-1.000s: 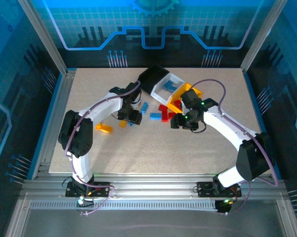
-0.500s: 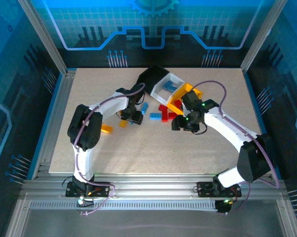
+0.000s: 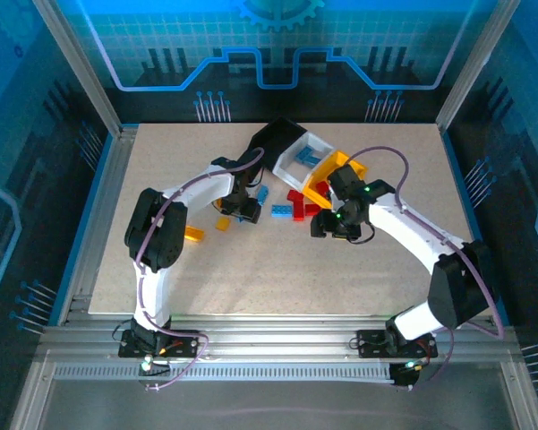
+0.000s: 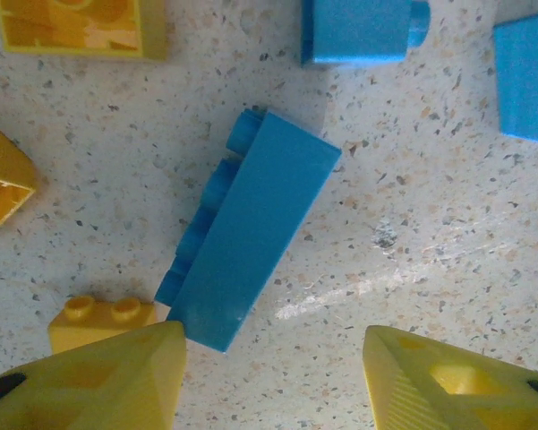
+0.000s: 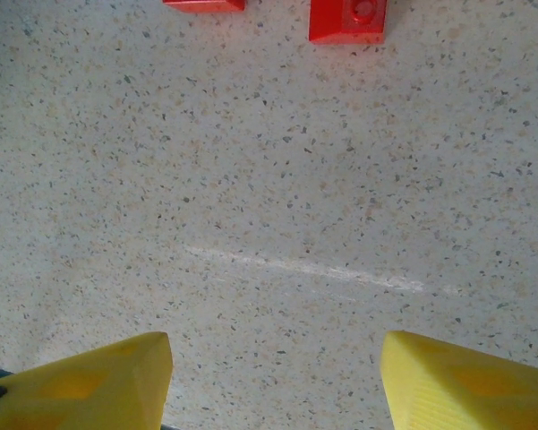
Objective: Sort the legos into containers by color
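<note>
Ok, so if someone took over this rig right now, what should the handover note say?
Left gripper: open, empty, poised over a long blue brick lying on its side.
Right gripper: open, empty, over bare table; two red bricks just ahead.
Bins: black bin, white bin and yellow bin clustered at the far side.
Done: some blue bricks sit in the white bin.
Left: blue, red and yellow bricks loose between the arms.
</note>
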Robot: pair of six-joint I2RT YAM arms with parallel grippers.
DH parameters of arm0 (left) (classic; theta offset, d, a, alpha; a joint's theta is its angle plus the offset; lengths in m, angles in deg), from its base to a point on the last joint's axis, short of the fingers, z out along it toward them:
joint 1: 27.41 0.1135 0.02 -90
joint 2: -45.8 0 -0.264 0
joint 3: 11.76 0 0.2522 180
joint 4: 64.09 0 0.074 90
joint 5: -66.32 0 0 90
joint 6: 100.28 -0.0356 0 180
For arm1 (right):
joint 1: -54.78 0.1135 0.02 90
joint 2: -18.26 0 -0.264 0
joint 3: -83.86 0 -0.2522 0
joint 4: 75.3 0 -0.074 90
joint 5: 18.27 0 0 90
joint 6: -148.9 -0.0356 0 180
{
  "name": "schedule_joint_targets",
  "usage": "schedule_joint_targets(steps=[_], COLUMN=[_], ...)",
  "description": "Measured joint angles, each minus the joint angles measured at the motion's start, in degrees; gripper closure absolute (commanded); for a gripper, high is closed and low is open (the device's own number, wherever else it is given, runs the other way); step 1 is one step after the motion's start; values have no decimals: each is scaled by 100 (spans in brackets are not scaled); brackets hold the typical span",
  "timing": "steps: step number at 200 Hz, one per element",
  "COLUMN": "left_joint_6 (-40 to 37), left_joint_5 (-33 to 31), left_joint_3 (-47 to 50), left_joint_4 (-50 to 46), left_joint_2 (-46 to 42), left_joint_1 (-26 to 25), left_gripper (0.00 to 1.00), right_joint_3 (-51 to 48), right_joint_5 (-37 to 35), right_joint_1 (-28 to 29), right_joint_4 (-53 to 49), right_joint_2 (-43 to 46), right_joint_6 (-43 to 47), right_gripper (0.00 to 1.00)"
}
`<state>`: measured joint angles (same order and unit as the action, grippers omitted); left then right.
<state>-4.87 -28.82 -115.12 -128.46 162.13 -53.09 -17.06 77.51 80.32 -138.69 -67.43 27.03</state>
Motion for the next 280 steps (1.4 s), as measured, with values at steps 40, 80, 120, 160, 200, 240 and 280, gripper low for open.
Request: schedule_joint_targets(steps=[40, 80, 120, 160, 200, 240, 280], left_joint_6=[-111, -225, -264, -280, -168, 66, 667], left_joint_5=[-9, -22, -22, -9, 92, 450, 1217], left_joint_3=[-221, -457, -564, -584, -560, -560, -1624], left_joint_4=[-15, -22, -9, -9, 59, 44, -68], left_joint_2=[-2, 195, 662, 861, 835, 789, 796], left_joint_1=[4, 61, 170, 195, 195, 195, 227], left_gripper=[44, 44, 47, 70, 91, 90, 89], right_joint_3=[4, 190, 317, 339, 417, 433, 374], right_joint_5=[76, 74, 72, 72, 13, -175, -190], right_joint_1=[0, 0, -9, -17, -210, -553, -999], right_joint_4=[20, -28, -48, -79, -85, -57, 129], right_joint_2=[-199, -313, -328, -420, -422, -179, 227], right_joint_6=[9, 105, 168, 192, 186, 24, -295], right_gripper=[36, 35, 36, 35, 36, 36, 36])
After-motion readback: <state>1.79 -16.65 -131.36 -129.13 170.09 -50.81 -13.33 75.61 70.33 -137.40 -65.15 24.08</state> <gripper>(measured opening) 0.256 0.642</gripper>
